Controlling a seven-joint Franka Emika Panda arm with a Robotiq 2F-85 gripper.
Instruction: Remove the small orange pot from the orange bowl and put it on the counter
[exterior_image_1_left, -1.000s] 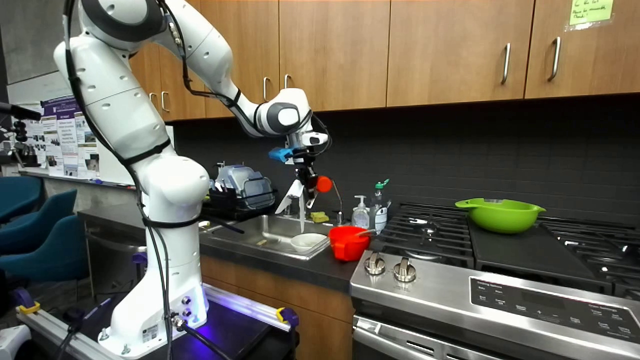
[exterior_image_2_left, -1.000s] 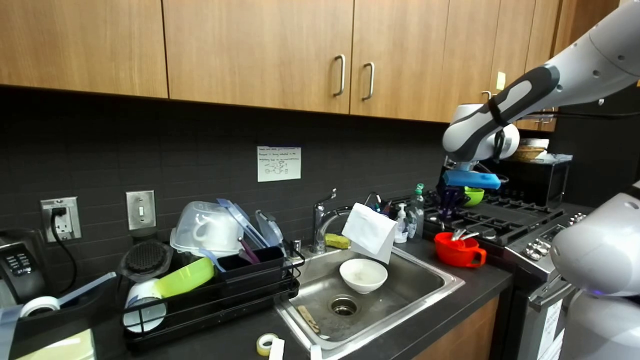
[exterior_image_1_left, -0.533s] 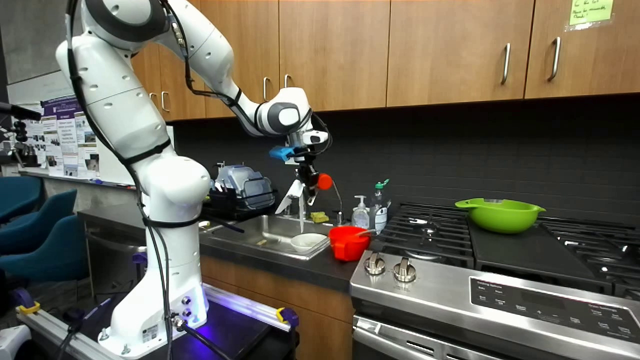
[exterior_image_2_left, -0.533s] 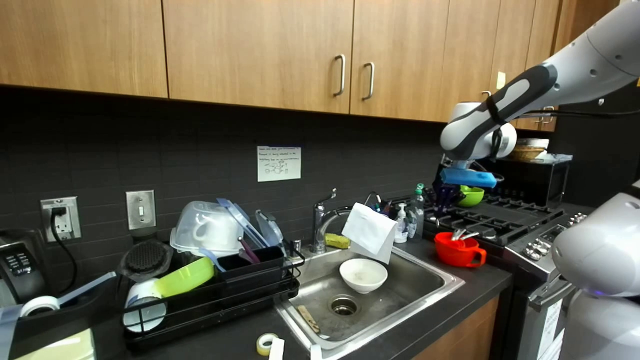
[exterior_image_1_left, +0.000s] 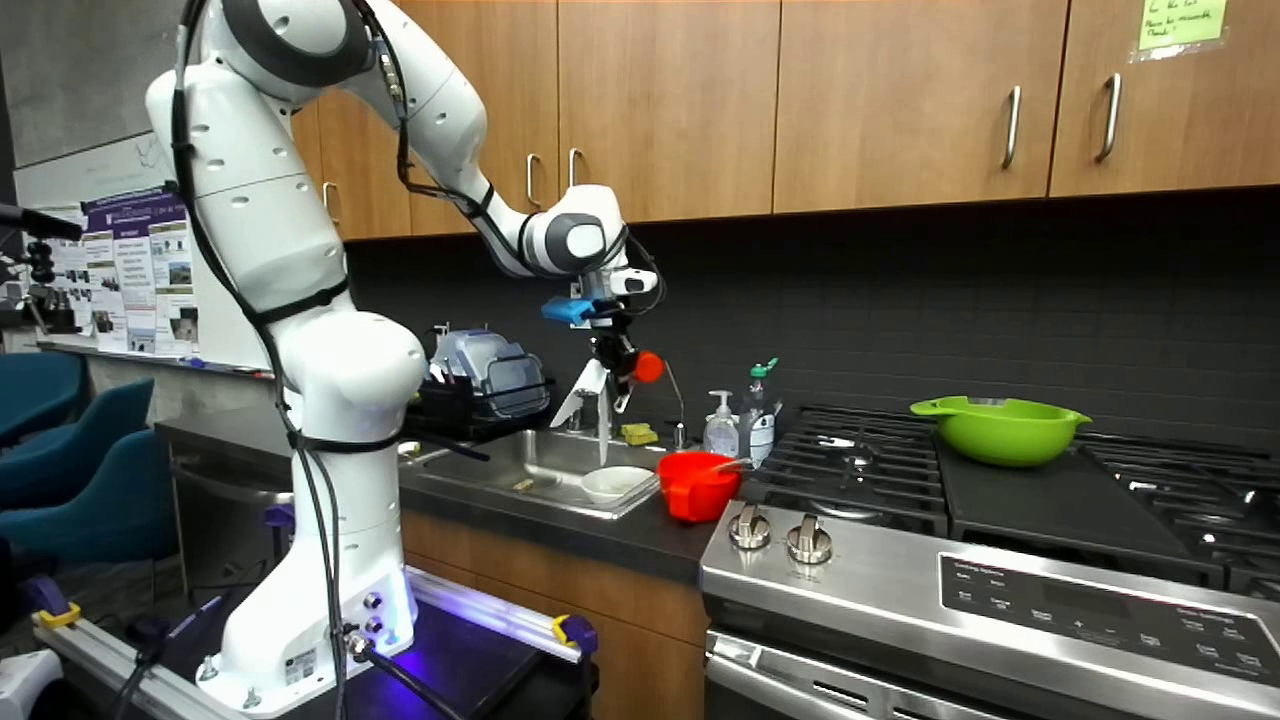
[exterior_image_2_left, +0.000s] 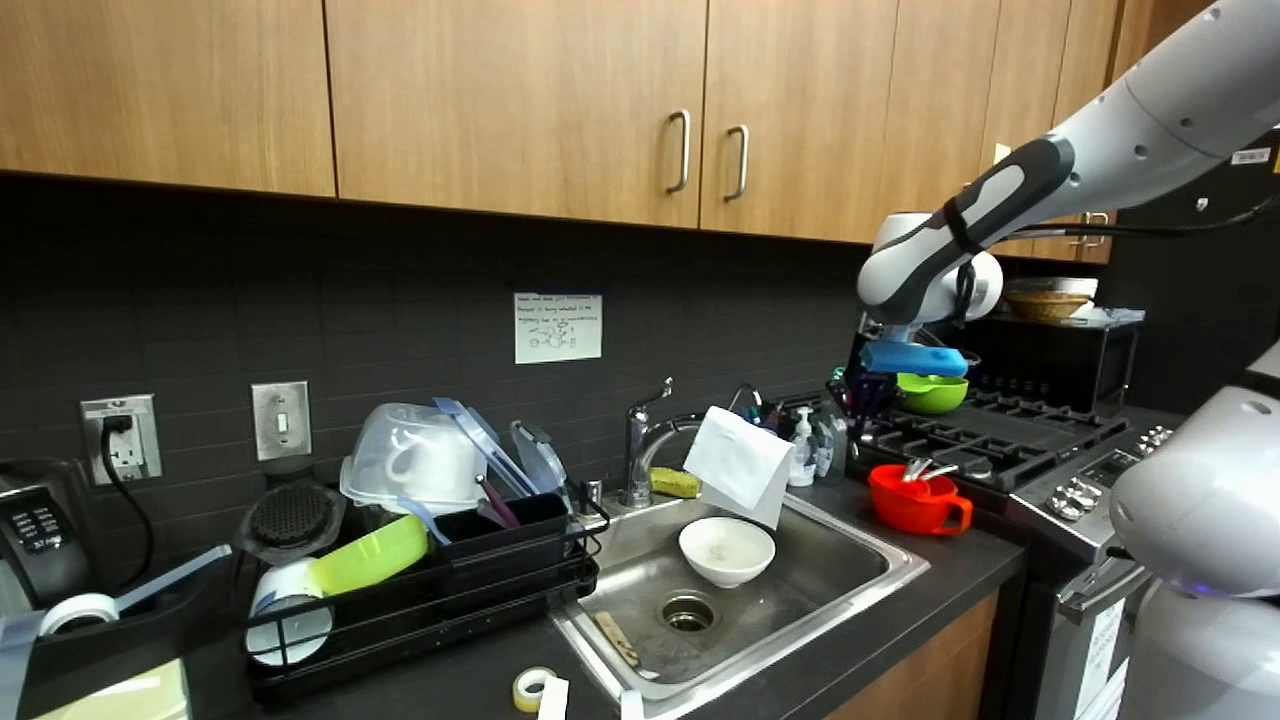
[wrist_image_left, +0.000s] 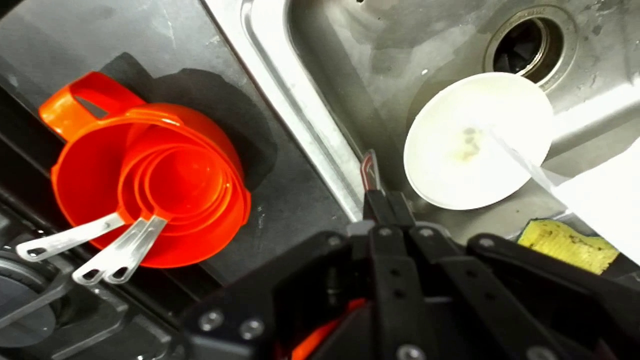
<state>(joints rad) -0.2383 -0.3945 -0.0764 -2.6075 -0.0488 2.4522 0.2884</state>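
Having orange bowl (wrist_image_left: 92, 170) at left in wrist view, counter (wrist_image_left: 295, 210) next, then small orange measuring cup (exterior_image_1_left: 649, 367) aloft, pinched by handle (wrist_image_left: 370, 173) in closed gripper (wrist_image_left: 388, 199), sink (wrist_image_left: 365, 70) to right. Probably needs to go left and down.

In an exterior view, a lime-green bowl (exterior_image_1_left: 1005, 440) sits upright on the stove (exterior_image_1_left: 880, 585), and a soap bottle (exterior_image_1_left: 720, 432) stands just beside a green-capped bottle (exterior_image_1_left: 762, 425). Wooden wall cabinets (exterior_image_1_left: 670, 110) hang above, one door (exterior_image_1_left: 1190, 120) bearing a green note (exterior_image_1_left: 1180, 24). Teal chairs (exterior_image_1_left: 110, 500) stand well apart from the stove. A black dish rack (exterior_image_2_left: 430, 624) holds a clear tub (exterior_image_2_left: 370, 460); a light switch (exterior_image_2_left: 282, 425), an outlet (exterior_image_2_left: 128, 452) and a sheet of paper (exterior_image_2_left: 558, 328) are on the dark wall (exterior_image_2_left: 400, 310). In the wrist view, a white bowl (wrist_image_left: 470, 150), open side up, lies near a yellow sponge (wrist_image_left: 570, 245).
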